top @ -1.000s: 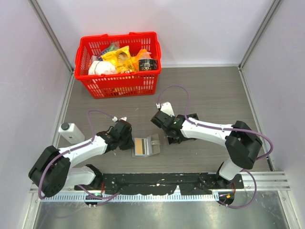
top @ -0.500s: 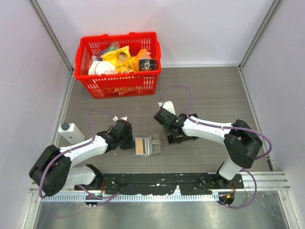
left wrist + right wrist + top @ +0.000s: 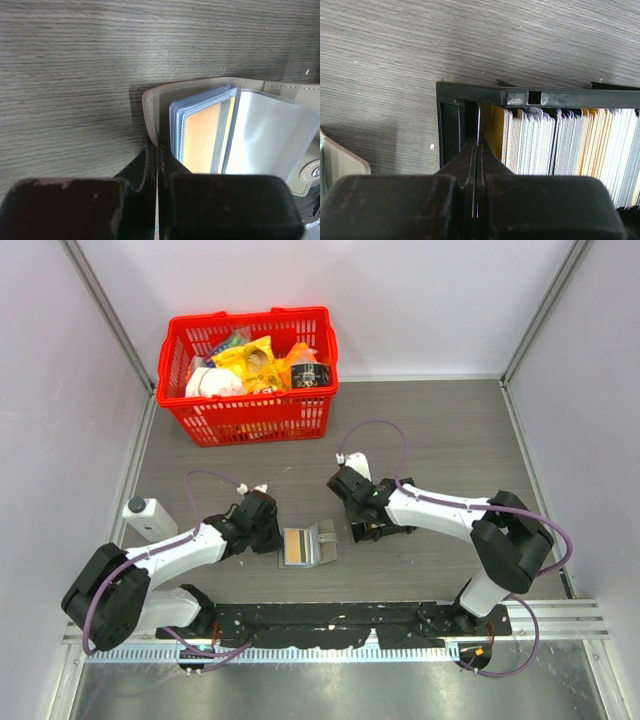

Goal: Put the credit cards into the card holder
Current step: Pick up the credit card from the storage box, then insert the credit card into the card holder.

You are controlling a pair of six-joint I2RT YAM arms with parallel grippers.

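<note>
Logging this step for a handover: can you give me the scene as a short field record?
card holder: lying open, an orange card in a pocket
credit cards: standing packed in the black tray
left tool: shut, tips at the holder's cover edge
right tool: shut, tips at one end of the tray, beside the cards
far side: red basket of packets

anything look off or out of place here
Nothing stands out. The card holder lies open on the table, the credit cards stand packed upright in the black tray, and the red basket sits upright with nothing spilled.
</note>
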